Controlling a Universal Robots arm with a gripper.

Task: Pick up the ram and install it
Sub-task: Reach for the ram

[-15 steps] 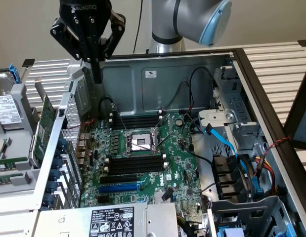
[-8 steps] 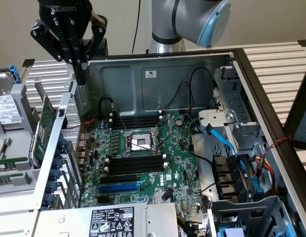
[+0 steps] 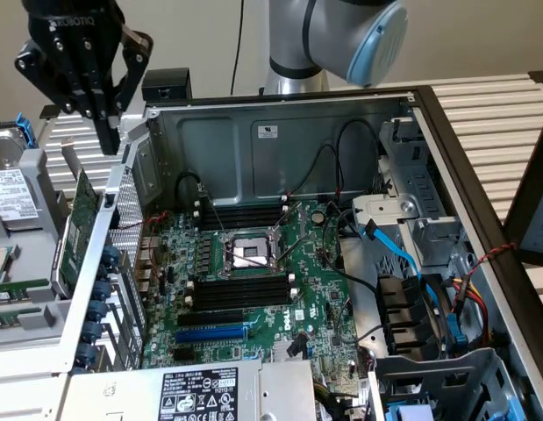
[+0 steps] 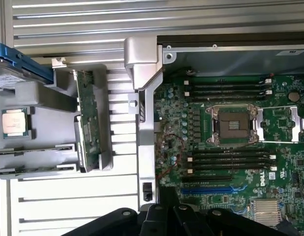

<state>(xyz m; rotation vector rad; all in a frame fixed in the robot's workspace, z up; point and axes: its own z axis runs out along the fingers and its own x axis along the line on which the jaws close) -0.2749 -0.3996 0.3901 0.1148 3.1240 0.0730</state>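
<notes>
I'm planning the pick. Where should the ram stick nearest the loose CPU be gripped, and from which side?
Likely pinch its long upper edge near mid-length, coming straight down from above: the ram stands on edge in a slot of the grey holder, so only that thin edge looks exposed.

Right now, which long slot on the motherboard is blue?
The blue slot nearest the labelled silver box, one black slot past the lower memory bank; all other long slots are black.
</notes>
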